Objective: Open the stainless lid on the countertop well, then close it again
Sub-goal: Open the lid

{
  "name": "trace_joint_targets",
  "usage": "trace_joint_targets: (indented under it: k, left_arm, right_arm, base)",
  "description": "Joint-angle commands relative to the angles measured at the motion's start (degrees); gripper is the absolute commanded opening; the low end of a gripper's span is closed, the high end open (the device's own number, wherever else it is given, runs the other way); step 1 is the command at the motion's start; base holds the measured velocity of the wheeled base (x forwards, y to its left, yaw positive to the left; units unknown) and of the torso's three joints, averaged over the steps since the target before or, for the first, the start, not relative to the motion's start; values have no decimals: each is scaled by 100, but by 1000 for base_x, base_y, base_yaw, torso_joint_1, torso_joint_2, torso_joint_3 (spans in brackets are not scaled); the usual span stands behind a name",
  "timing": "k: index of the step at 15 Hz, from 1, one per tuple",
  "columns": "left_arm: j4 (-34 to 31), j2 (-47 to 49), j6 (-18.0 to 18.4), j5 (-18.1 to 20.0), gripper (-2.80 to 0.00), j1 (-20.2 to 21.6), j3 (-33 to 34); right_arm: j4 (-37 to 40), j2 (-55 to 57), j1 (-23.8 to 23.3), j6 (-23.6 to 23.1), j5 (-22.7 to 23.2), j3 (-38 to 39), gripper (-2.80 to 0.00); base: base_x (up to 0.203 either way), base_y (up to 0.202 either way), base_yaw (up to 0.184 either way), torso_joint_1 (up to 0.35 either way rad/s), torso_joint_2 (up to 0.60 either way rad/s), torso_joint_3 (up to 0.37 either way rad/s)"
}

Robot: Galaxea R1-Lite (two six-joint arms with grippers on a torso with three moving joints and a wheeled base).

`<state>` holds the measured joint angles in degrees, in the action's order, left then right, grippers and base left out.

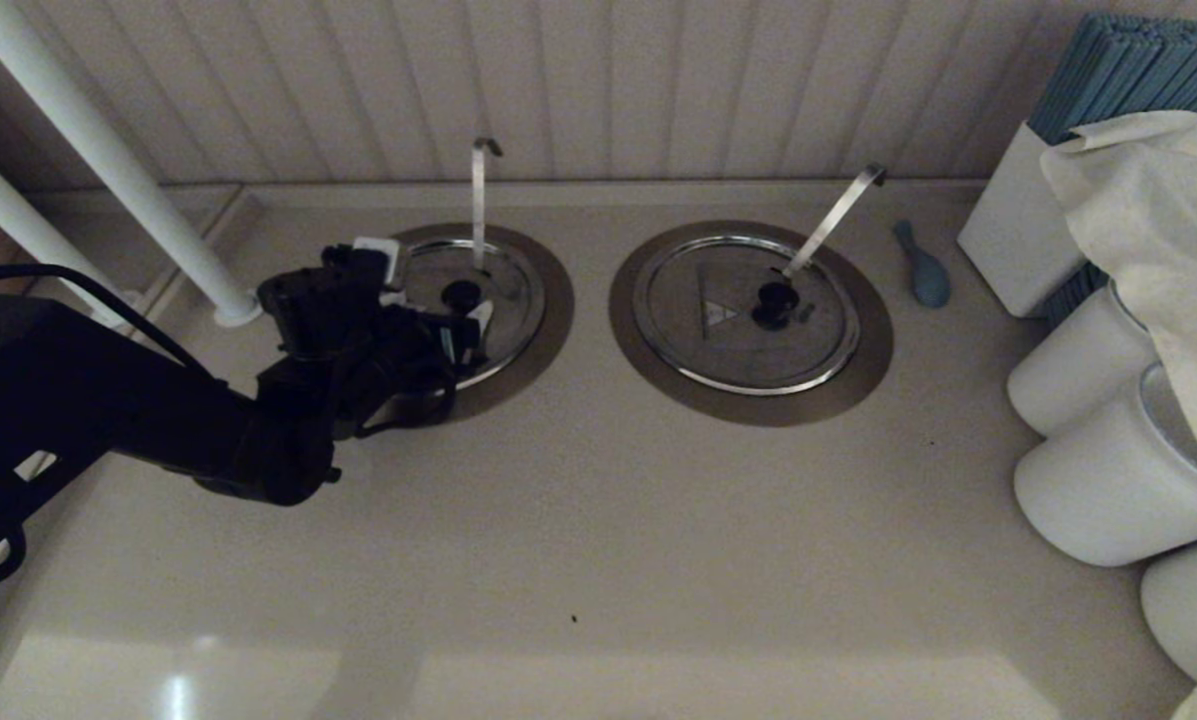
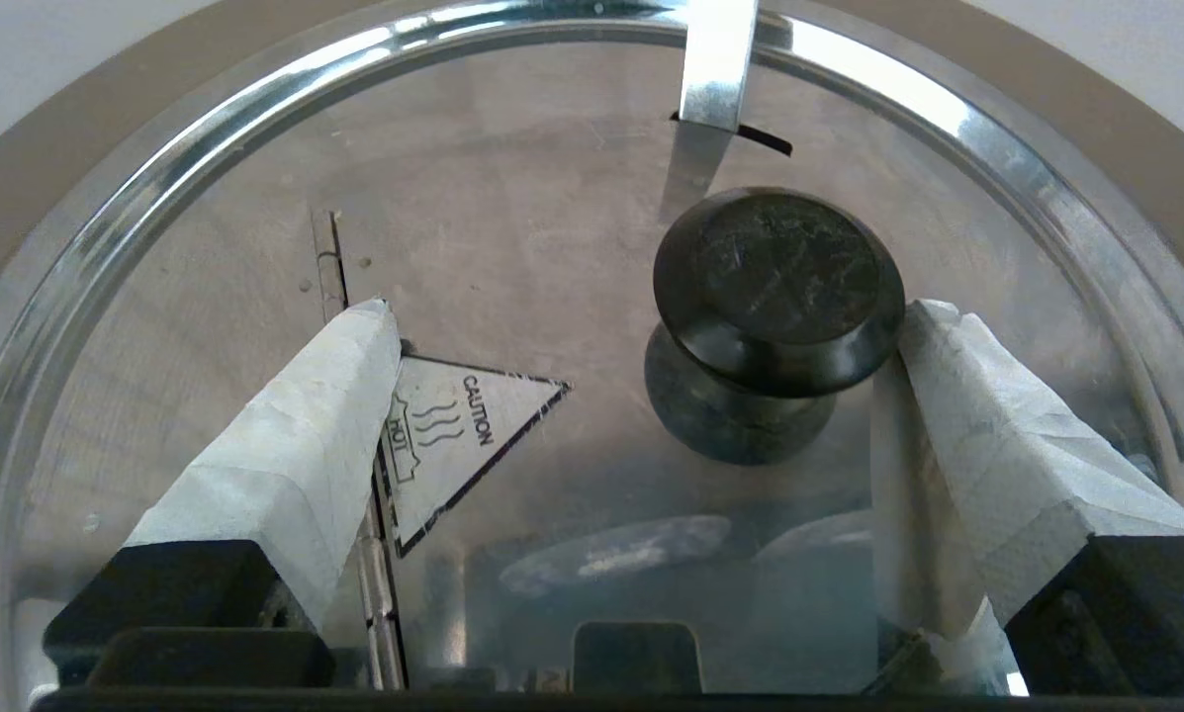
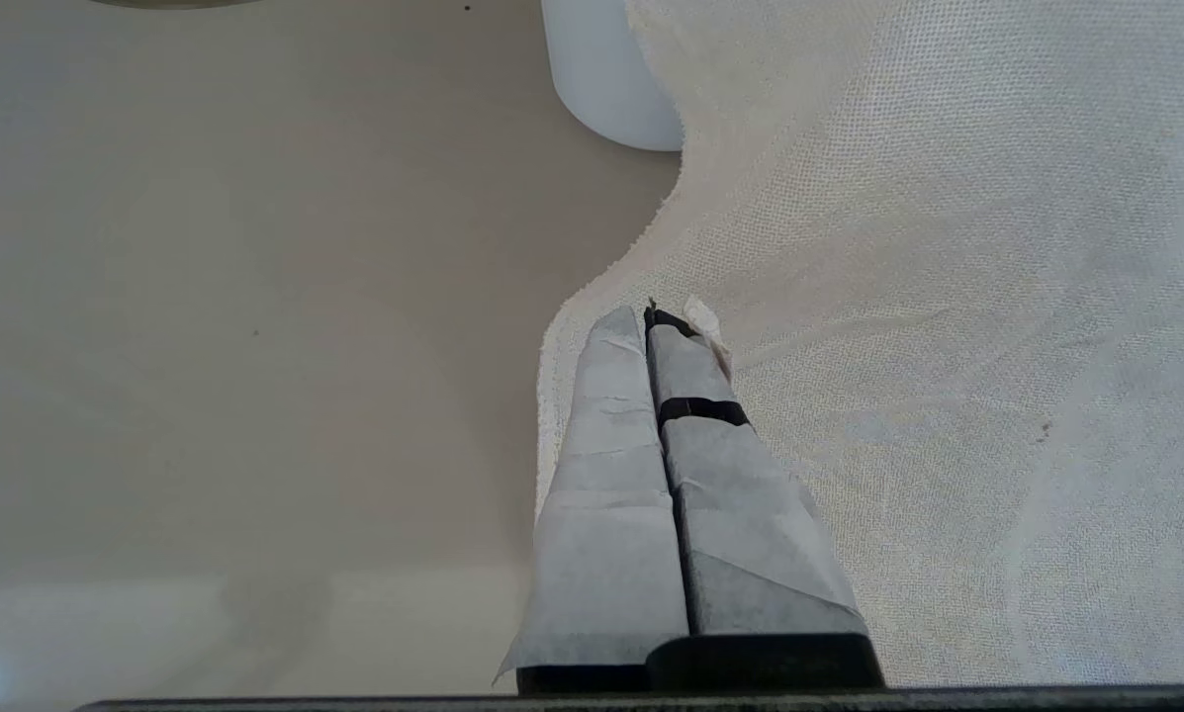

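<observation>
Under left gripper (image 2: pixel 641 326) (spread), stainless lid (image 2: pixel 512 227) seemingly closed.

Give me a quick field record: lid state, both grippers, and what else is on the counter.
lid: the stainless lid lies flat and closed on the countertop well
knob: black knob between the open fingers, one pad at its edge
left gripper: left gripper over the lid, open
right gripper: right gripper shut, by a white cloth
other: twin lid, closed

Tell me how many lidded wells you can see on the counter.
2. The stainless lid is shut on the countertop well, left gripper open over its knob. The twin lid sits shut farther right.
</observation>
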<state>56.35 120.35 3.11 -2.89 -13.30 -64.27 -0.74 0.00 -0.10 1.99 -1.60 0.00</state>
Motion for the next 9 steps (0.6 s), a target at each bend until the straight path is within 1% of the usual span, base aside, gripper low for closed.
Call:
trace_joint_targets:
  k: [1, 5, 9]
  left_arm:
    - [128, -102, -2, -18, 0, 3, 11]
    - [839, -186, -158, -1, 0, 6, 262]
    - [913, -353, -156, -27, 0, 45, 362]
  right_arm:
    - [-5, 6, 1, 3, 1, 0, -280]
    - [-5, 2, 1, 3, 0, 0, -280]
    - [-5, 2, 1, 3, 1, 0, -280]
  base:
    - [0, 0, 0, 0, 0, 0]
    - [0, 0, 0, 0, 0, 0]
    - [0, 0, 0, 0, 0, 0]
